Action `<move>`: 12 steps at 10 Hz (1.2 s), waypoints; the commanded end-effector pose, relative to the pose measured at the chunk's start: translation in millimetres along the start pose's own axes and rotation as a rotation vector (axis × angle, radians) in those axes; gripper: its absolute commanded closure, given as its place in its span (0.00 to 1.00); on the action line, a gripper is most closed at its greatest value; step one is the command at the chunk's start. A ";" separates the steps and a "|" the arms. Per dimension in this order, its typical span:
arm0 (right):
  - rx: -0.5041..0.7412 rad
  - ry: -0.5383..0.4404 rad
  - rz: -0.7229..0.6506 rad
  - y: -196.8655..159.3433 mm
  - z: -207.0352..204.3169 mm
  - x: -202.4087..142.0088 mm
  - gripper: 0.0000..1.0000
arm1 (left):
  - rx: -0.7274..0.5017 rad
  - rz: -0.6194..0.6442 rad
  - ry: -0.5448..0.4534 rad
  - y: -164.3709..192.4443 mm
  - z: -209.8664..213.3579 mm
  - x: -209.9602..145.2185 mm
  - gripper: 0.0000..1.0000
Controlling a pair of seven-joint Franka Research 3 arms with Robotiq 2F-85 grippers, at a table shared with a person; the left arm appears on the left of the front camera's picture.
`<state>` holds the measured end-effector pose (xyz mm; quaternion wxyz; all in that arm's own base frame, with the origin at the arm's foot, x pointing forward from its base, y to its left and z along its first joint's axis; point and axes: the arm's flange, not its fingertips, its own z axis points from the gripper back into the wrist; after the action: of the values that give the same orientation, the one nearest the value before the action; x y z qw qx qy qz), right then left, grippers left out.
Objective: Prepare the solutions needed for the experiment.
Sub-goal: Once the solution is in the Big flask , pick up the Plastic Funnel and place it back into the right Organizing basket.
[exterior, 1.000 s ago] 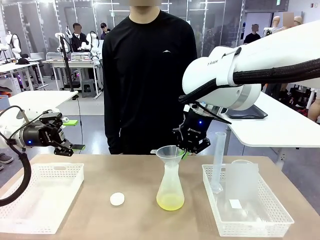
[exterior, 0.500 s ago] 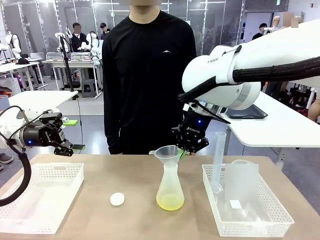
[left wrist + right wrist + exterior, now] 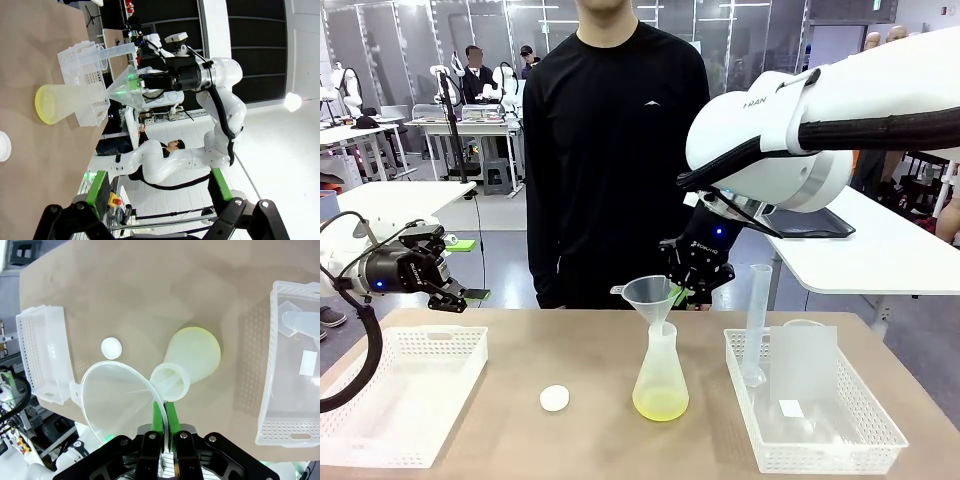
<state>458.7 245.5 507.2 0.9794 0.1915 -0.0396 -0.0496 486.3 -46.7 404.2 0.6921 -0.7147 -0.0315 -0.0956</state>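
Since a second before, the funnel (image 3: 648, 293) had risen and shifted a little toward the robot's left, with its spout tip at the mouth of the flask (image 3: 660, 365) rather than seated deep in the neck. A shallow layer of pale yellow-green solution (image 3: 660, 404) lay in the bottom of that flask, which stood upright near the middle of the table (image 3: 570, 350). The right gripper (image 3: 163, 415) was clamped on the funnel's rim (the green pads pinched the thin wall between them). A small white disc (image 3: 554, 398) lay on the table to the flask's left, apart from it. To the right stood a white basket (image 3: 820, 455) holding a tall clear cylinder (image 3: 757, 320); another basket (image 3: 415, 333) sat at the far left. Above it, the left gripper (image 3: 157, 192) hung with its fingers spread wide, holding nothing. A person (image 3: 615, 150) in black stood behind the table.
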 end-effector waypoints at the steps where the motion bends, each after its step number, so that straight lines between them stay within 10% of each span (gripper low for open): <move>1: 0.062 -0.043 0.059 -5.7 8.1 -17.9 1.00 | -0.004 -0.004 0.003 -2.4 0.0 -0.5 0.00; 12: 0.159 -0.212 0.156 -17.9 91.1 -51.4 1.00 | -0.004 -0.004 0.003 -2.4 0.0 -0.5 0.00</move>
<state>403.1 212.3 586.8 0.9566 0.2409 -0.1637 -0.0032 486.3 -46.7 404.2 0.6921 -0.7147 -0.0315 -0.0956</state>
